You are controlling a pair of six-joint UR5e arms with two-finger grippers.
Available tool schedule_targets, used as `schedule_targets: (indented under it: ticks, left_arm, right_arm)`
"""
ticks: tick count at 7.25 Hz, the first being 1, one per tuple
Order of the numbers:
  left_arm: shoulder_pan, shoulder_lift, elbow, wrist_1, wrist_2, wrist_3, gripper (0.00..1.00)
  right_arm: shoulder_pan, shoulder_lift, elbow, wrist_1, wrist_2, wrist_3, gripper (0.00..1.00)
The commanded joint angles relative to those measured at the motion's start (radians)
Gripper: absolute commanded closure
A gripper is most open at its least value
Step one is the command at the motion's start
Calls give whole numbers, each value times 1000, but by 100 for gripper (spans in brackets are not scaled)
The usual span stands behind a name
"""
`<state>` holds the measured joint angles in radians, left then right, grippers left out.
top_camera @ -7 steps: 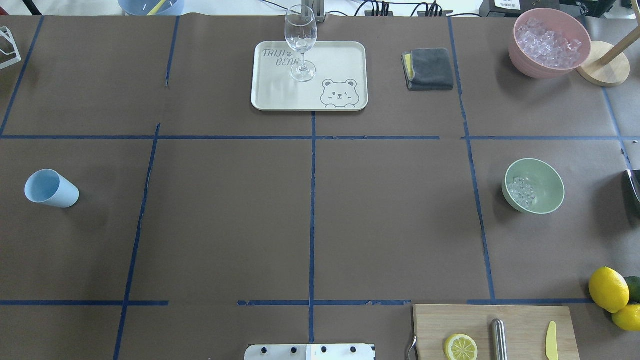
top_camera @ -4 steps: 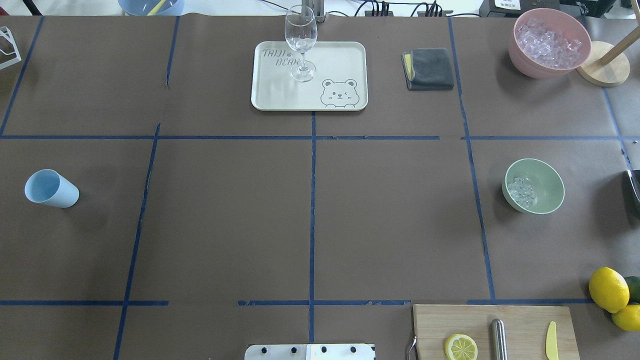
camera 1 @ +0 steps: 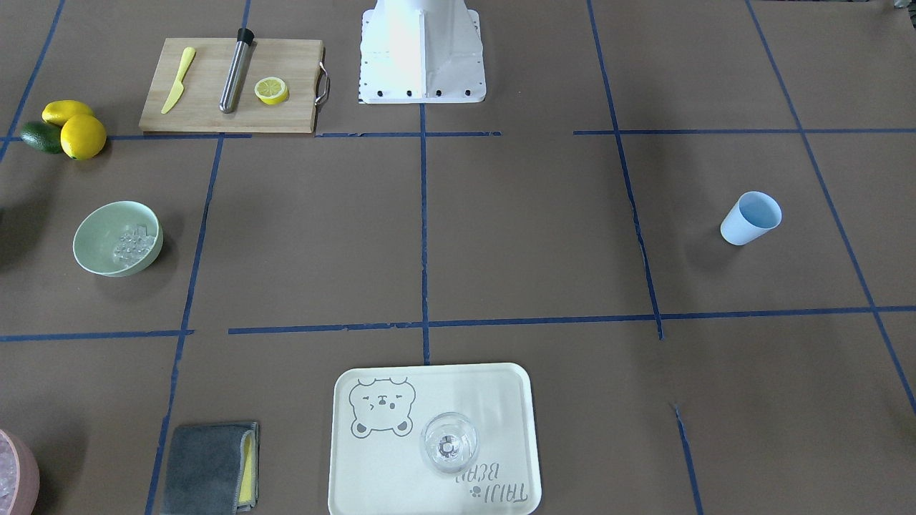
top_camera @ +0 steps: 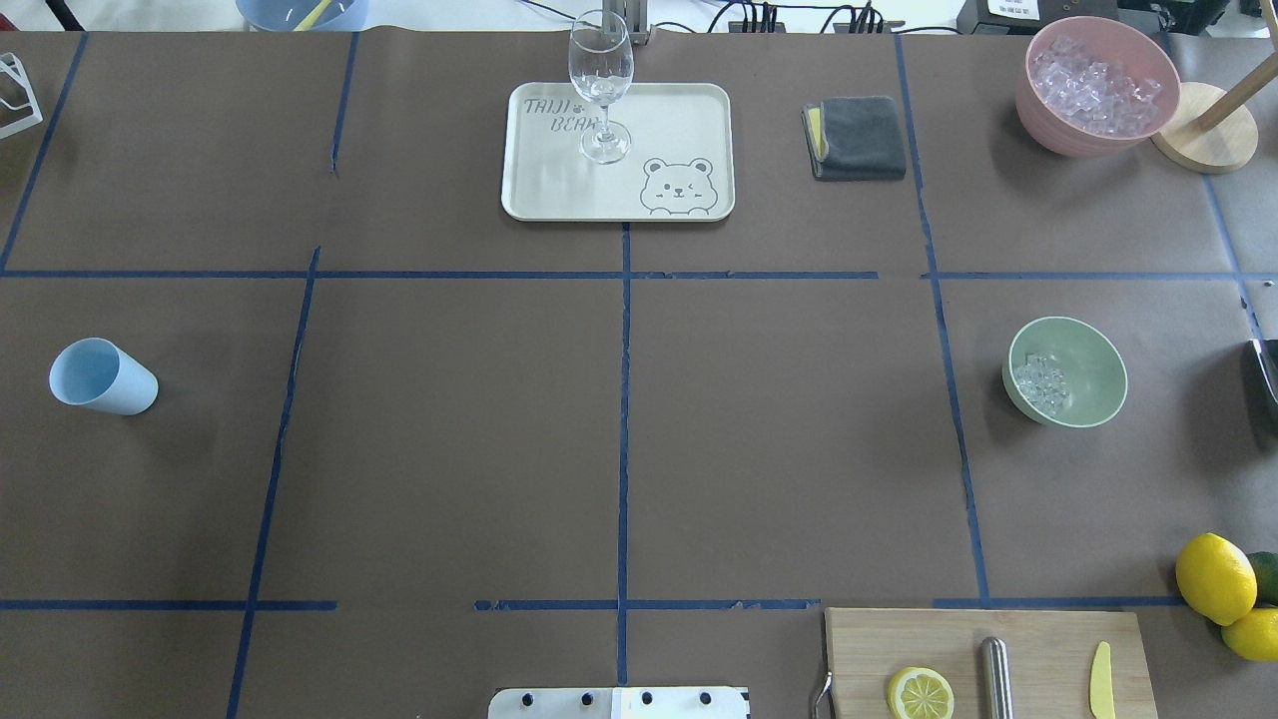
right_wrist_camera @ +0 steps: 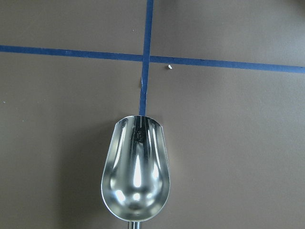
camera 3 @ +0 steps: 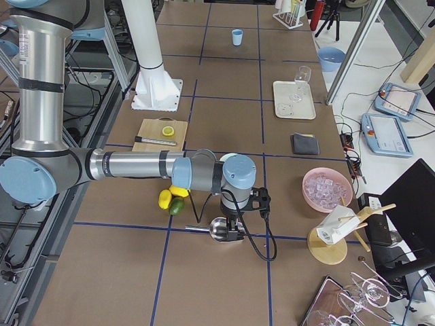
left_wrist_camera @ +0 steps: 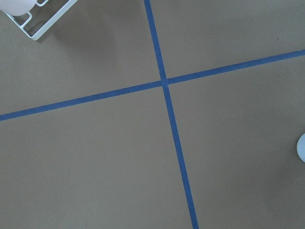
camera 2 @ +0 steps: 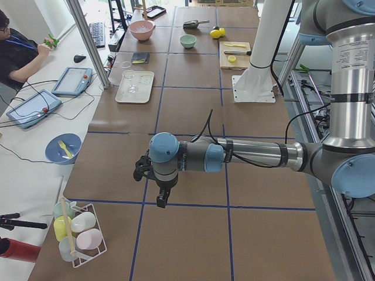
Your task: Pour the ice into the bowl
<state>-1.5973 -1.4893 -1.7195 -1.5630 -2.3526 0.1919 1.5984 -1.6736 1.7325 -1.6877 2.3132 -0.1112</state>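
Note:
The mint-green bowl stands at the table's right side and holds a few clear ice cubes; it also shows in the front-facing view. A pink container at the far right is full of ice. An empty metal scoop lies under the right wrist camera, over the brown table. My right gripper is beside the scoop in the exterior right view; I cannot tell whether it is open or shut. My left gripper hovers over the table's left end; I cannot tell its state.
A light blue cup stands at the left. A cream tray holds a wine glass. There is a grey cloth, a cutting board with a lemon half, lemons, and a wire rack near the left arm.

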Motion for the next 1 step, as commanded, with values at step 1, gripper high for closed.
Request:
schedule_targets:
  ticks: [1]
  left_arm:
    - [0,-2,1,0,1,0,0]
  right_arm:
    - [0,-3,-2,-1,0,1,0]
